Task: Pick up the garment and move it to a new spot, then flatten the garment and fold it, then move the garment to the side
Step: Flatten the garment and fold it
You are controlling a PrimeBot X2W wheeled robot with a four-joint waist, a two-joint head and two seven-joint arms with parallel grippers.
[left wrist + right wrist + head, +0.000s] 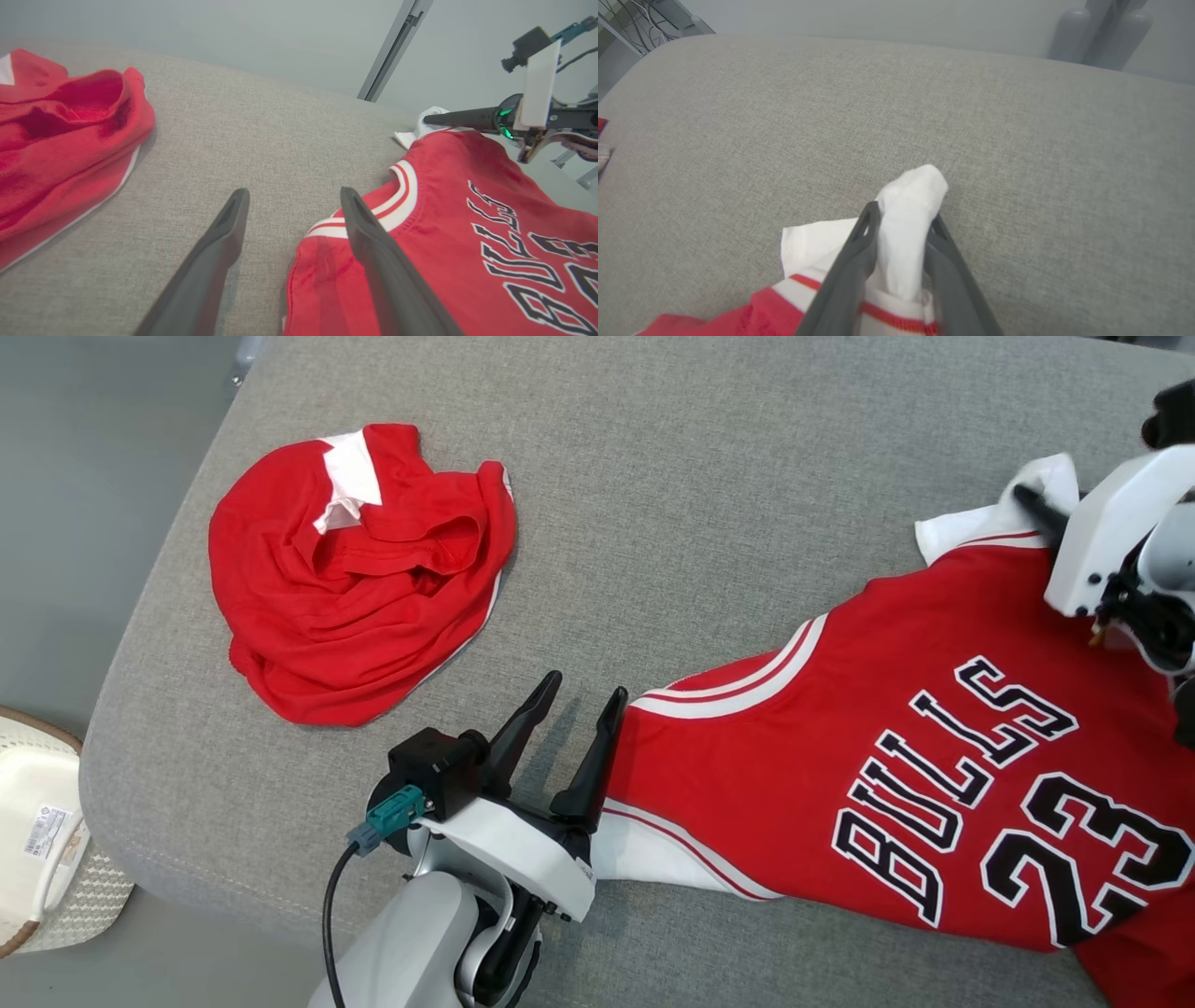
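Nearest the head camera, the left gripper [584,686] sits low over the grey cushion [700,476] with its two dark fingers spread wide. Nothing is held; only bare cushion fabric and the edge of a red jersey show between them. Behind these fingers and well off to their left, beside the cushion's near edge, stands a white basket [37,831]. The outer side of the right-hand finger of this gripper lies along the plain shoulder edge of the red jersey [887,644]. Whether the finger touches the cloth or hangs just above it cannot be told. From that finger the jersey spreads away to the right, lying face up on the cushion and mostly flat, with the black-and-white lettering "BULLS" and "23" showing. At the jersey's far shoulder, well to the right of and ahead of the left fingers, the right gripper [903,213] has its fingers drawn in on a bunched white strap of the garment. The cloth fills the gap from one finger to the other, and a rounded fold pokes out just past the tips. A striped band of trim crosses between the fingers lower down. Ahead of the left fingers and to their left, well apart from the jersey, a crumpled red garment [355,607] with white patches lies in a heap. Beyond the right fingertips the cushion runs bare to its rounded far edge.
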